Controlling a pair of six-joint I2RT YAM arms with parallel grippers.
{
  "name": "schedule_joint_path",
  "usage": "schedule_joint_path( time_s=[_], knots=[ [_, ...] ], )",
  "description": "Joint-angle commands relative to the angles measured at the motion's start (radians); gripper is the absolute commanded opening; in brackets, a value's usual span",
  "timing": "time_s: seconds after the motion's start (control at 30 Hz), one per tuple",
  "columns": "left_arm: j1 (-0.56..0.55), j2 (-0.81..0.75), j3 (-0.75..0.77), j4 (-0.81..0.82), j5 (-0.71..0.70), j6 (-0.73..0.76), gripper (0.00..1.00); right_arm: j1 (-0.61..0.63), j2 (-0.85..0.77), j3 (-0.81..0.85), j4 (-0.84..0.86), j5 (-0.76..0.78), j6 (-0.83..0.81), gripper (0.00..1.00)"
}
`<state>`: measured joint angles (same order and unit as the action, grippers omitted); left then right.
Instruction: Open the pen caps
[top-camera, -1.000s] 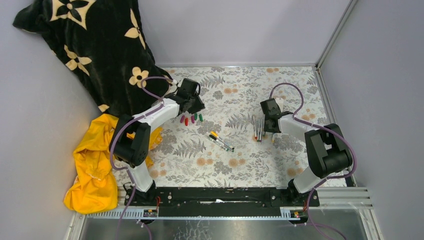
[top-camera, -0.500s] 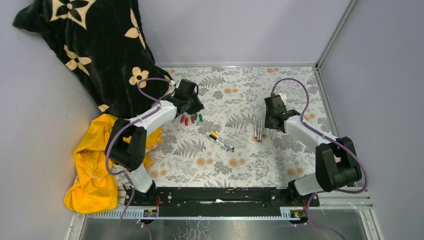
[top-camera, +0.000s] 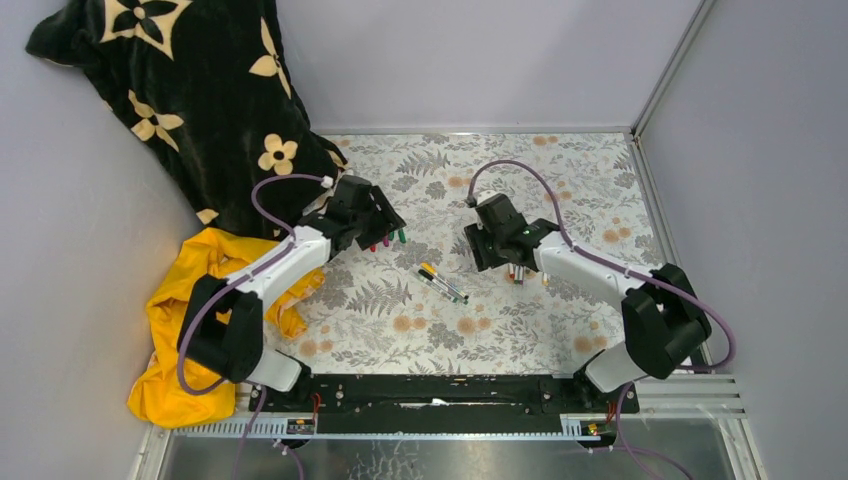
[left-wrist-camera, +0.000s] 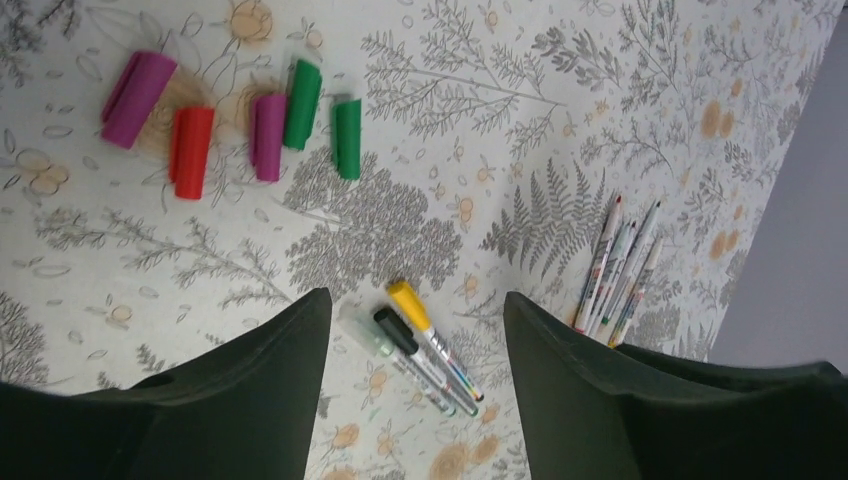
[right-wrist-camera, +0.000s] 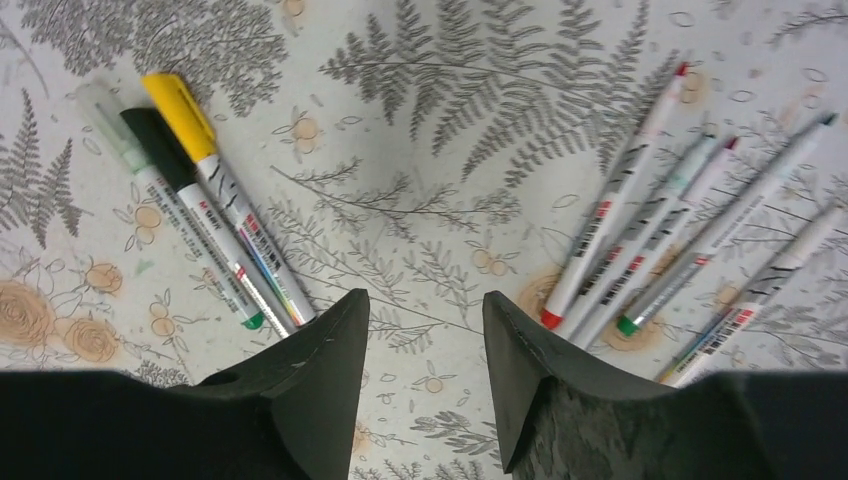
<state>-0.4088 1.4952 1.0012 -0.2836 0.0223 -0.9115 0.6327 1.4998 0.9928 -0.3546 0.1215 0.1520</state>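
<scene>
Three capped pens (top-camera: 442, 283) lie side by side mid-table, with a yellow cap (left-wrist-camera: 410, 305), a black cap (left-wrist-camera: 395, 330) and a pale clear cap (left-wrist-camera: 362, 328). They also show in the right wrist view (right-wrist-camera: 200, 200). Several loose caps (top-camera: 384, 240), magenta (left-wrist-camera: 137, 85), red (left-wrist-camera: 190, 152) and green (left-wrist-camera: 346, 137), lie below my left gripper (top-camera: 380, 225). Several uncapped pens (right-wrist-camera: 640, 240) lie in a row beside my right gripper (top-camera: 490, 250). The left gripper (left-wrist-camera: 415, 296) is open and empty above the table. The right gripper (right-wrist-camera: 425, 297) is open and empty, between the capped and uncapped pens.
A black flowered blanket (top-camera: 200, 90) is piled at the back left. A yellow cloth (top-camera: 190, 330) lies at the left edge. Grey walls close the back and right. The table has a leaf-patterned cover (top-camera: 560, 330).
My right gripper has swung left from over the uncapped pens toward the table's middle. My left gripper has drawn back a little, left and nearer, from the loose caps.
</scene>
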Motion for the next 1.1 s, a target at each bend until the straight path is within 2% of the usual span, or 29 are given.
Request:
schedule_joint_path(
  time_s=[0.0, 0.33, 0.67, 1.07],
  knots=[
    [0.012, -0.098, -0.076, 0.058, 0.053, -0.015, 0.72, 0.057, 0.048, 0.059, 0.007, -0.07, -0.031, 0.54],
    [0.023, -0.26, -0.156, 0.029, 0.084, -0.029, 0.79, 0.173, 0.207, 0.172, -0.019, -0.061, -0.043, 0.58],
    [0.032, -0.342, -0.197, 0.007, 0.083, -0.027, 0.8, 0.189, 0.309, 0.2, -0.012, -0.048, -0.04, 0.57],
    [0.049, -0.348, -0.204, 0.015, 0.102, -0.027, 0.8, 0.191, 0.361, 0.19, 0.002, -0.018, -0.04, 0.55]
  ],
)
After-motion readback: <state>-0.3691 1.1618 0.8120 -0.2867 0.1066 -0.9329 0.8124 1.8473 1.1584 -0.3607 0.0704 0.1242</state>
